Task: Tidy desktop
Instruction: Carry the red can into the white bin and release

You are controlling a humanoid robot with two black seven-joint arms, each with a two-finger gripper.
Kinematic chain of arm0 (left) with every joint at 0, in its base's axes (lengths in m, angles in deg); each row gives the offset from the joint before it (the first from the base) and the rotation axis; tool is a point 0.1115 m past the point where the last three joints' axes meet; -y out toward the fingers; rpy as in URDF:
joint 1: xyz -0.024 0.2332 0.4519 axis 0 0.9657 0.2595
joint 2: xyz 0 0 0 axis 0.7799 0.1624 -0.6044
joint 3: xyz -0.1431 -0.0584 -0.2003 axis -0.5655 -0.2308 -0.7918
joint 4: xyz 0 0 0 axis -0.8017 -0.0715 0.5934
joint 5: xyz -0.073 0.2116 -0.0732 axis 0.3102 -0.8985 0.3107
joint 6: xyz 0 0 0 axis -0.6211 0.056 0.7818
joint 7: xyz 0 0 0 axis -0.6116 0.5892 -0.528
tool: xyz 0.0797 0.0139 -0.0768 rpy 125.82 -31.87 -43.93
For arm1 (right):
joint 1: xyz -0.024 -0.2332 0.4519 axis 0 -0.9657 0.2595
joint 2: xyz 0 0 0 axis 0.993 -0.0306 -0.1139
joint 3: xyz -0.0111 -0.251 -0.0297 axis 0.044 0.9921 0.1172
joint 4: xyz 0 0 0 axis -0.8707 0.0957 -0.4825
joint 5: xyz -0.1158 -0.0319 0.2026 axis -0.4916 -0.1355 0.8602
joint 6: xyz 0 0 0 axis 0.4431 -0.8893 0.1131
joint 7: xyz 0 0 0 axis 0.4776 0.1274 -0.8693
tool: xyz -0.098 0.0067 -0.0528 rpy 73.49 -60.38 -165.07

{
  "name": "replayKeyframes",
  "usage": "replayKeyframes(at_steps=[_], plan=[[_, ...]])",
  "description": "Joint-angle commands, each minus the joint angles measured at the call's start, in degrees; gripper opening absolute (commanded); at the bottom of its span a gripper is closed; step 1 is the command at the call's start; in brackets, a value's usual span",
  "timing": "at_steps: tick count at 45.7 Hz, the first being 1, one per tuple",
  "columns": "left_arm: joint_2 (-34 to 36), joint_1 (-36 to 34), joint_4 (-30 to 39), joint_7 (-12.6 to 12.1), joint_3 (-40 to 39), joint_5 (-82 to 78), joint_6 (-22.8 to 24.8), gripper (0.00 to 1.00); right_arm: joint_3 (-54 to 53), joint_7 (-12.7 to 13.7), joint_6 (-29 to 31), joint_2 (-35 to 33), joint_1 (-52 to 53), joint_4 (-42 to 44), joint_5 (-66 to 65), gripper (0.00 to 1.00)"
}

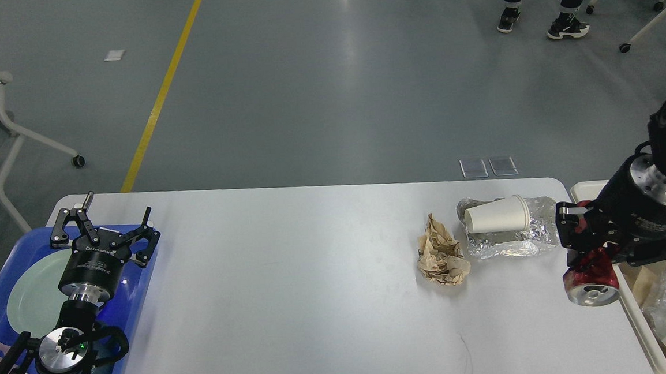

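The right gripper (591,252) squeezes a crushed red metal can (592,280) above the right edge of the big white desktop (292,282), seemingly just beside the beige plastic bin (642,330). The left gripper (104,227) hangs wide open, holding nothing, over the blue plastic tray (137,291).

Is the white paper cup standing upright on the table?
No, the white paper cup lies on its side on crumpled foil.

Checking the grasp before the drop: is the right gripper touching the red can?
Touching. The head view shows the right gripper closed around the red can, which hangs from it.
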Motion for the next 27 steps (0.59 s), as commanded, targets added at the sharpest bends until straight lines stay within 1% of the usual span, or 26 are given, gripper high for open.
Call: replayKeyframes(at_steps=[1, 2, 5, 9, 12, 18, 20, 22, 24, 27], plan=[[0.00, 0.00, 0.00, 0.03, 0.00, -0.06, -0.01, 0.97, 2.48, -4.14, -2.13, 0.03, 0.00, 0.09, 0.78, 0.00], [0.00, 0.00, 0.00, -0.06, 0.00, -0.06, -0.01, 0.97, 2.92, -4.50, -2.22, 0.03, 0.09, 0.18, 1.22, 0.00], [0.00, 0.00, 0.00, 0.03, 0.00, -0.06, -0.01, 0.97, 3.80, -4.50, -2.66, -0.32, 0.00, 0.79, 1.58, 0.00], [0.00, 0.00, 0.00, 0.03, 0.00, -0.06, -0.01, 0.97, 4.67, -4.15, -4.15, -1.46, -1.31, 3.07, 1.49, 0.00], [0.00, 0.00, 0.00, -0.06, 0.00, -0.06, -0.01, 0.97, 5.90, -3.27, -5.56, -3.92, -5.25, 5.79, 1.22, 0.00], [0.00, 0.00, 0.00, 0.02, 0.00, -0.06, 0.08, 0.97, 6.79, 0.42, -6.00, -8.93, -14.13, 16.51, 0.87, 0.00], [0.00, 0.00, 0.00, 0.03, 0.00, -0.06, -0.01, 0.97, 6.35, 2.00, -5.91, -11.47, -18.08, 20.99, 0.52, 0.00], [0.00, 0.00, 0.00, -0.06, 0.00, 0.03, -0.01, 0.97, 5.56, 4.45, -6.09, -14.11, -22.73, 27.04, 0.34, 0.00], [0.00, 0.00, 0.00, -0.06, 0.00, -0.06, -0.01, 0.97, 4.42, 5.95, -6.09, -16.13, -26.43, 32.14, 0.34, 0.00], [0.00, 0.00, 0.00, -0.06, 0.00, 0.03, 0.08, 0.97, 1.35, 6.75, -6.09, -19.21, -33.11, 39.18, 0.34, 0.00]])
